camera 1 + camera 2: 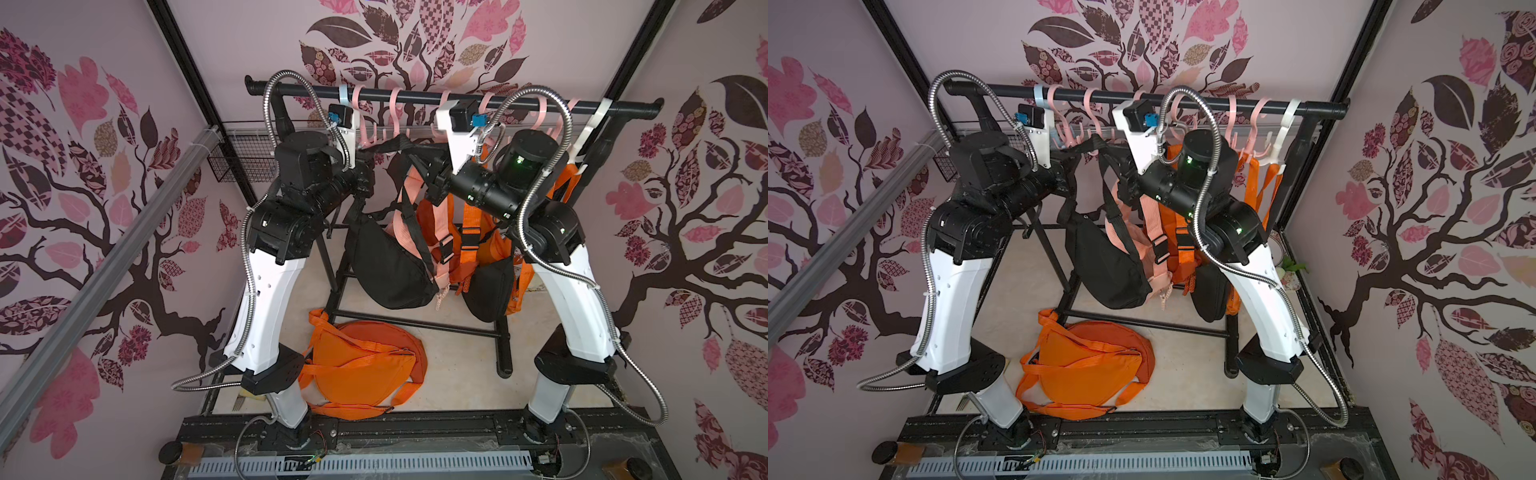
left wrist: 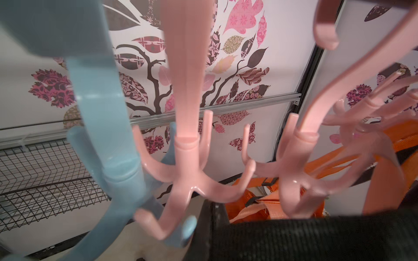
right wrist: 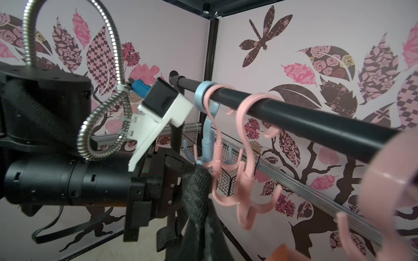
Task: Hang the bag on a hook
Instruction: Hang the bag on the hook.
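A black bag (image 1: 390,270) (image 1: 1108,266) hangs by its black strap (image 1: 390,144) below the rail (image 1: 415,96) of pink hooks. My left gripper (image 1: 365,168) and my right gripper (image 1: 428,174) are each shut on that strap, which is stretched between them. In the left wrist view the strap (image 2: 316,237) lies just under the prongs of a pink hook (image 2: 187,171), with a blue hook (image 2: 108,135) beside it. In the right wrist view the strap (image 3: 196,194) rises to the prongs of the blue and pink hooks (image 3: 222,180). I cannot tell whether it rests on a prong.
An orange bag (image 1: 361,370) lies on the floor in front of the rack. A second black bag (image 1: 486,286), a peach one and orange ones hang to the right. A wire basket (image 1: 245,153) is fixed at the back left. The rack's base bar (image 1: 415,324) crosses the floor.
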`<state>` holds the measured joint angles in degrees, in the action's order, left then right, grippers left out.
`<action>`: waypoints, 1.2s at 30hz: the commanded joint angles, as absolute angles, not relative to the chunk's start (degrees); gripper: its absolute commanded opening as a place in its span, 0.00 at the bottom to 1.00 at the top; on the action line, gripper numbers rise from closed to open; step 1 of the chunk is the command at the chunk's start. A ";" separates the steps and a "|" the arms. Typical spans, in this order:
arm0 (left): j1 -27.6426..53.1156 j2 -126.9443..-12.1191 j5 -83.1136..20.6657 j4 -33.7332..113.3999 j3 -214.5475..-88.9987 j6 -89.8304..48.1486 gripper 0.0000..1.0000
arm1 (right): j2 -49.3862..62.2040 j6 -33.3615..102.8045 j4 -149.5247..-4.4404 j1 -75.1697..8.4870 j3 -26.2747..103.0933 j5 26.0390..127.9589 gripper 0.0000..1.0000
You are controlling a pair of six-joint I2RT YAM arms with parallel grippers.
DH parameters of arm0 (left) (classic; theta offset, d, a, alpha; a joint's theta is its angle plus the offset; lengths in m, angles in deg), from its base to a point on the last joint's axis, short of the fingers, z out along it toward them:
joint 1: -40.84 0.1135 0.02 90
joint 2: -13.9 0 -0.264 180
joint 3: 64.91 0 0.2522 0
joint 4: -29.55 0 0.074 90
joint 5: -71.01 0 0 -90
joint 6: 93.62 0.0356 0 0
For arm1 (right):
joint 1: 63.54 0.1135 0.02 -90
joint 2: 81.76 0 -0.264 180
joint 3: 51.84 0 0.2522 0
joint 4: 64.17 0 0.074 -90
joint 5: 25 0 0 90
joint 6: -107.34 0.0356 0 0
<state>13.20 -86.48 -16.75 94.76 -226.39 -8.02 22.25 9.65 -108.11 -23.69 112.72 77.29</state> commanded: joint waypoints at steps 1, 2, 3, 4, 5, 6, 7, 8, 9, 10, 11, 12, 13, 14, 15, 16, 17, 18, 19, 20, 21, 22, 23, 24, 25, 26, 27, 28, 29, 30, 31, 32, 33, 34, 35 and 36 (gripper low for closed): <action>13.33 -87.64 -17.77 94.12 -229.09 -8.99 0.00 | 23.09 13.21 -103.06 -26.21 115.21 82.33 0.00; 13.33 -87.89 -17.51 93.95 -229.27 -8.87 0.00 | 23.10 13.11 -102.84 -26.28 115.26 82.63 0.00; 13.33 -88.33 -17.19 93.93 -229.68 -8.68 0.00 | 23.18 13.12 -102.55 -26.28 115.27 82.84 0.00; 13.50 -88.89 -17.13 93.91 -230.30 -8.70 0.00 | 23.27 13.12 -102.25 -26.21 115.19 82.93 0.00; 13.58 -89.53 -17.22 93.89 -231.01 -8.76 0.00 | 23.36 12.77 -102.07 -26.26 115.15 82.90 0.00; 13.67 -89.90 -17.08 93.75 -231.44 -8.95 0.00 | 23.60 12.54 -101.94 -26.22 115.12 82.36 0.00; 13.78 -90.18 -17.22 93.35 -231.60 -9.19 0.00 | 23.79 12.27 -101.66 -26.29 115.17 81.62 0.00; 13.81 -90.20 -17.39 92.84 -231.40 -9.56 0.00 | 23.95 12.03 -101.68 -26.35 115.20 81.51 0.00; 13.77 -90.19 -17.74 92.40 -231.18 -9.90 0.00 | 24.06 11.81 -101.68 -26.38 115.20 81.52 0.00; 13.77 -90.38 -18.10 91.95 -231.22 -10.20 0.00 | 24.15 11.80 -101.58 -26.38 115.23 81.37 0.00; 13.77 -90.42 -18.12 91.78 -231.12 -10.43 0.00 | 24.20 11.73 -101.57 -26.51 115.27 81.26 0.00; 13.77 -90.43 -18.27 91.59 -230.91 -10.53 0.00 | 24.24 11.76 -101.58 -26.48 115.15 81.26 0.00; 13.78 -90.48 -18.19 91.50 -230.57 -10.57 0.00 | 24.28 11.70 -101.59 -26.58 115.13 81.26 0.00; 13.76 -90.51 -17.83 91.35 -230.20 -10.48 0.00 | 24.40 11.57 -101.71 -26.54 115.03 81.00 0.00; 13.85 -90.50 -17.53 91.27 -229.86 -10.36 0.00 | 24.49 11.49 -101.75 -26.56 114.97 80.62 0.00; 13.76 -90.56 -17.11 91.14 -229.67 -10.30 0.00 | 24.67 11.59 -101.99 -26.59 114.94 80.47 0.00; 13.85 -90.80 -17.12 91.11 -229.68 -10.06 0.00 | 24.69 11.71 -102.31 -26.59 114.94 80.55 0.00; 13.85 -91.04 -17.24 91.19 -229.90 -9.91 0.00 | 24.69 12.02 -102.43 -26.62 114.71 80.66 0.00; 13.93 -91.41 -17.22 91.37 -230.37 -9.72 0.00 | 24.51 12.28 -102.37 -26.57 114.23 80.71 0.00; 14.01 -91.49 -17.14 91.48 -230.65 -9.64 0.00 | 24.30 12.31 -102.28 -26.56 113.66 80.97 0.00; 14.15 -91.46 -17.13 91.35 -230.68 -9.83 0.00 | 24.10 12.37 -102.20 -26.57 113.29 81.12 0.00; 14.29 -91.27 -17.66 91.07 -230.42 -10.16 0.00 | 23.98 12.46 -102.04 -26.55 112.88 81.11 0.00; 14.30 -91.33 -18.50 90.73 -230.31 -10.35 0.00 | 23.89 12.49 -102.03 -26.55 112.75 80.73 0.00; 14.29 -91.47 -18.94 91.01 -230.45 -10.38 0.00 | 23.88 12.59 -102.10 -26.54 112.59 80.17 0.00; 14.29 -91.70 -18.91 91.43 -230.29 -10.45 0.00 | 23.72 12.54 -101.94 -26.60 112.08 79.50 0.00; 14.36 -91.83 -18.74 91.78 -230.08 -10.39 0.00 | 23.50 12.42 -101.69 -26.57 111.30 79.41 0.00; 14.38 -91.87 -18.88 92.07 -229.64 -10.42 0.00 | 23.45 12.25 -101.71 -26.54 110.87 79.35 0.00; 14.42 -91.76 -18.91 92.08 -228.94 -10.34 0.00 | 23.53 12.14 -102.20 -26.57 110.77 79.41 0.00; 14.38 -91.48 -18.99 91.94 -228.19 -10.23 0.00 | 23.54 11.84 -102.89 -26.60 110.65 79.59 0.00; 14.39 -91.16 -18.99 91.80 -227.50 -10.23 0.00 | 23.41 11.84 -103.26 -26.55 110.29 79.48 0.00; 14.38 -90.84 -19.12 91.66 -226.74 -10.28 0.00 | 23.00 11.80 -103.38 -26.58 109.26 79.38 0.00; 14.40 -90.42 -19.61 91.30 -225.73 -10.51 0.00 | 22.26 11.87 -103.04 -26.67 107.40 79.39 0.00; 14.38 -90.03 -20.17 91.13 -225.01 -10.82 0.00 | 21.31 12.01 -102.25 -26.61 105.02 79.33 0.00; 14.38 -89.74 -20.82 90.83 -223.98 -11.07 0.00 | 20.20 12.14 -101.05 -26.57 102.39 79.36 0.00; 14.38 -89.46 -21.19 90.84 -223.19 -11.27 0.00 | 19.03 12.24 -99.78 -26.56 99.87 79.20 0.00; 14.38 -89.28 -21.36 90.85 -222.62 -11.27 0.00 | 18.19 12.49 -98.75 -26.54 98.07 79.11 0.00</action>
<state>14.18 -90.74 -19.71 92.13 -225.25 -10.19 21.59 12.45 -102.03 -26.51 101.31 79.72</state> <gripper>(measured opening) 0.047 0.050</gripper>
